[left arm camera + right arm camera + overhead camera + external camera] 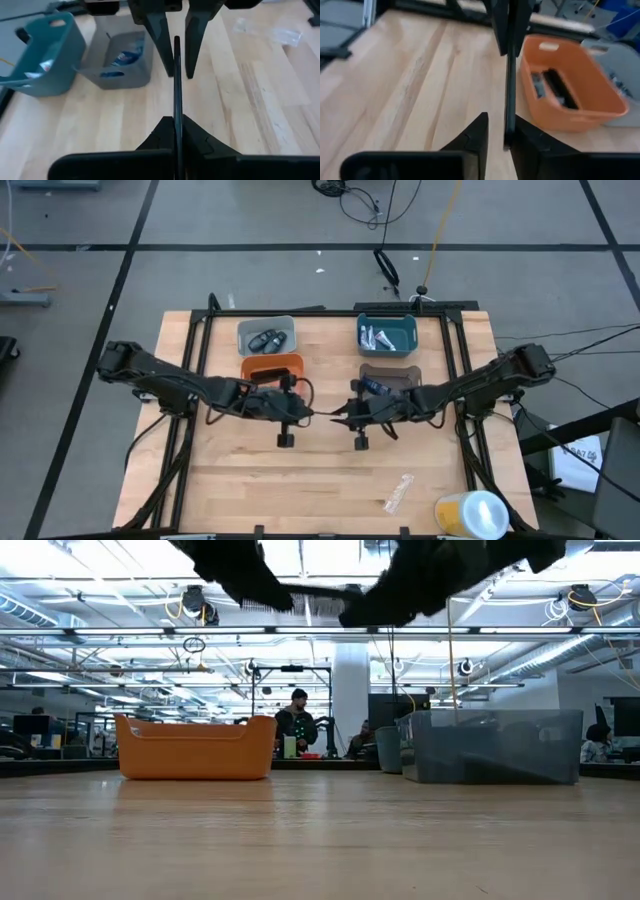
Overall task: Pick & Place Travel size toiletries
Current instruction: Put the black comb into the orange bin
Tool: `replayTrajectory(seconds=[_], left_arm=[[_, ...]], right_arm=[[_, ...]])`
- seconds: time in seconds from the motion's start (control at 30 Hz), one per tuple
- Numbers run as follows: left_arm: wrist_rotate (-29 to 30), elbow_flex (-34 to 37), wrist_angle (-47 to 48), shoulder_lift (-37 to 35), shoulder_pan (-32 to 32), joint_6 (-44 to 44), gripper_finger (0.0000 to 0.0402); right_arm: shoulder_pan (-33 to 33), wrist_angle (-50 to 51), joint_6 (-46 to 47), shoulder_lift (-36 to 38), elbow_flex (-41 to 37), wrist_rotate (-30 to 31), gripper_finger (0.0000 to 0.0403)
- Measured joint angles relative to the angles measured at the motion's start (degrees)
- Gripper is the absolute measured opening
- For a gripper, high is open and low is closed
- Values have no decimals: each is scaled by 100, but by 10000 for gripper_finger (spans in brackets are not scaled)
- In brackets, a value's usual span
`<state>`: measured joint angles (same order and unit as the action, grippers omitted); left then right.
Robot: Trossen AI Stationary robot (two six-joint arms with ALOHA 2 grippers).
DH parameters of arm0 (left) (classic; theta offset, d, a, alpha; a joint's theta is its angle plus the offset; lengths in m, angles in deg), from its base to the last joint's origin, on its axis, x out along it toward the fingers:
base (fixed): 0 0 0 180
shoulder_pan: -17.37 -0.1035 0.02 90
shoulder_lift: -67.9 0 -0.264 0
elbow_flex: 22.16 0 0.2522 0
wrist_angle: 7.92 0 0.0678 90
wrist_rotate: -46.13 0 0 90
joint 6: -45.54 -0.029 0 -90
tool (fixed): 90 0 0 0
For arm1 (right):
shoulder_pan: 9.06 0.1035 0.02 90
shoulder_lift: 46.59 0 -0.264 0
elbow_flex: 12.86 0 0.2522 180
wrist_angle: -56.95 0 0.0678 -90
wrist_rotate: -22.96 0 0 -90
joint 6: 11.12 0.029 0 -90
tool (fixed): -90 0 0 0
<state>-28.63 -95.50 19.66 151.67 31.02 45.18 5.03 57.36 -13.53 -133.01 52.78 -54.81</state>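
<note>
Most of the sorting looks done, judging by how the bins stand: near the far edge of the desk the grey bin holds dark grey oval pieces, the teal bin holds silvery-white tubes, the brown-grey bin holds a dark blue tube, and the orange bin already has a dark stick-shaped item lying in it. What is in hand now is one thin black stick, held up in the air over the middle of the desk, between the two arms. The left pincer is clenched on one end of it; the right pincer has the other end lying between its fingers, which look slightly parted with the stick against one of them, so I judge this a handover to the left arm, though I cannot tell whether the right one has fully let go. The orange bin sits just beyond the left arm, the likely home for this stick. A clear wrapper and a yellow-and-white cylinder lie near the front right corner, apart from the work. No loose toiletries show elsewhere on the desk, so this stick may be the last item.
</note>
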Motion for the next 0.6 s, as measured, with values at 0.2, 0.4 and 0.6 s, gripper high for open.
replayTrajectory(seconds=[0.2, 0.4, 0.6], left_arm=[[185, 95, 117, -333, -28, -25, 1], [802, 149, 852, -591, -138, 249, 0], [1066, 150, 1679, -670, -355, 575, 0]], right_arm=[[-7, 349, 116, 459, 2, 17, 76], [17, 1013, 335, 887, -7, -93, 77], [3, 1220, 306, 1093, -7, -41, 75]])
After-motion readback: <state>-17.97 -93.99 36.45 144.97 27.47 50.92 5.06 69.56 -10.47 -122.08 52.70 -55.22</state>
